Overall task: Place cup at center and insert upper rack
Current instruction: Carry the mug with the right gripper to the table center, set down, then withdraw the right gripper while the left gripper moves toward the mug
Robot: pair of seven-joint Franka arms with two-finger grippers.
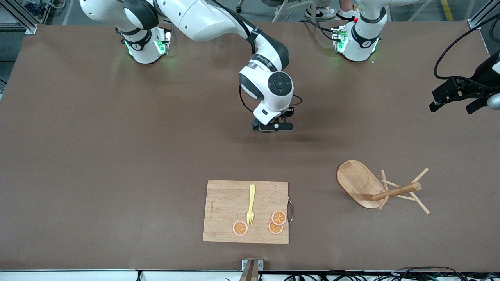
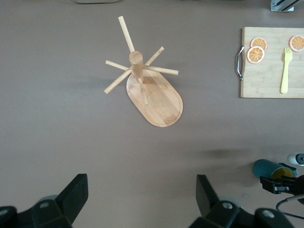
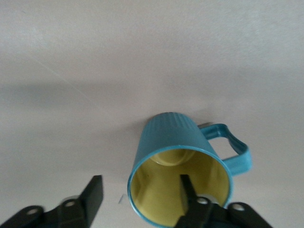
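The teal cup (image 3: 183, 152) with a yellowish inside stands on the table near its middle, farther from the front camera than the cutting board. It also shows in the left wrist view (image 2: 267, 168). My right gripper (image 3: 140, 179) is open and low over it, one finger (image 3: 186, 187) inside the cup, the other (image 3: 93, 192) outside, apart from the wall. In the front view the right gripper (image 1: 272, 127) hides the cup. The wooden mug tree (image 1: 375, 187) stands toward the left arm's end (image 2: 152, 90). My left gripper (image 2: 140, 183) is open and empty, high above that end (image 1: 449, 102).
A rectangular wooden cutting board (image 1: 226, 199) with a metal handle lies near the front edge. It carries a yellow fork (image 1: 250, 205) and three orange slices (image 1: 275, 222). The board also shows in the left wrist view (image 2: 266, 80).
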